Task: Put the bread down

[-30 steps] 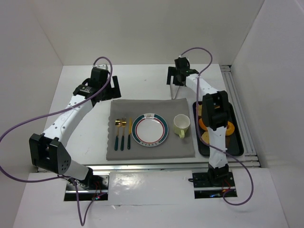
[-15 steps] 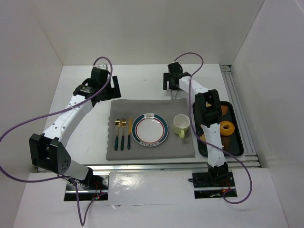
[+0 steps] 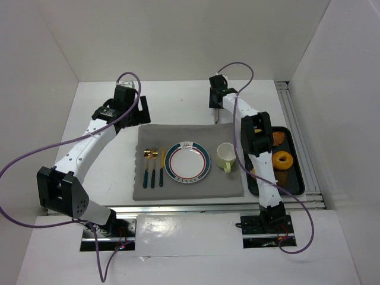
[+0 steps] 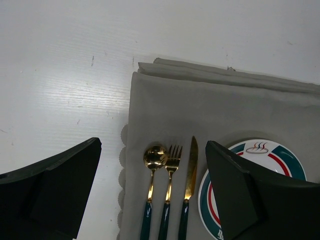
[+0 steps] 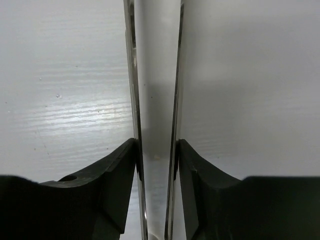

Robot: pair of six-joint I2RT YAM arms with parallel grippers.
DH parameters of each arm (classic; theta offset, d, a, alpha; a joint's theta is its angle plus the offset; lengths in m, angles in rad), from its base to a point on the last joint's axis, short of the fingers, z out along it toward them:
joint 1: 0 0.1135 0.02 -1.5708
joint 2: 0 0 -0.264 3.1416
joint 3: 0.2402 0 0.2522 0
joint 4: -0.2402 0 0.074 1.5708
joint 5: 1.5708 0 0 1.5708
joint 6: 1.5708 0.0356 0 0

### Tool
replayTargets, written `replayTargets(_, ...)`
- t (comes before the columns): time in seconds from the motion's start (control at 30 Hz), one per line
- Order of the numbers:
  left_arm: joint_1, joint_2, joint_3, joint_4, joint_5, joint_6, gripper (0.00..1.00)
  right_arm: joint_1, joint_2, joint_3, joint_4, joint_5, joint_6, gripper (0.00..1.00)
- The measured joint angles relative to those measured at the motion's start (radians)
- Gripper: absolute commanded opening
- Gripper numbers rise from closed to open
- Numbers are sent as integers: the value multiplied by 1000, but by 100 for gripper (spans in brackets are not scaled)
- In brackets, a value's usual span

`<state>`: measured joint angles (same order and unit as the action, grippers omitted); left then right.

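The right hand (image 5: 156, 150) is clamped on tongs (image 5: 131, 75), and the left hand (image 4: 152, 185) stands apart. Bread (image 3: 282, 160) lies in the tray (image 3: 297, 189), well away. The thin blades may twist in the grip and drop the bread short of the plate (image 3: 205, 155).

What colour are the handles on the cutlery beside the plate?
Dark teal-green, with gold heads; the left wrist view shows the cutlery best.
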<state>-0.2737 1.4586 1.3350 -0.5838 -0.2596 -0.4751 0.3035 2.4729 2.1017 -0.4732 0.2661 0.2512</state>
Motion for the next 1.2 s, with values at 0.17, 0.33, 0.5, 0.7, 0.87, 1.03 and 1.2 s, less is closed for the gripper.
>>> replayTargets(0.17,0,0,0,0,-3,0,100,-5,-10,33,0,0,2,42)
replayTargets(0.33,0,0,0,0,-4,0,100,-9,-86,33,1,0,17,42)
replayTargets(0.5,0,-1,-21,3,-3,0,100,-14,-292,-61,11,-13,45,42)
replayTargets(0.7,0,-8,-45,5,9,0,100,-24,-679,-380,-47,-11,75,42)
replayTargets(0.87,0,-24,-53,13,41,0,100,-46,-988,-622,-212,54,128,45)
replayTargets(1.03,-5,-29,-64,19,66,-1,100,-73,-1225,-769,-428,112,237,46)
replayTargets(1.2,-9,-29,-66,21,82,0,97,-144,-1357,-854,-589,120,337,53)
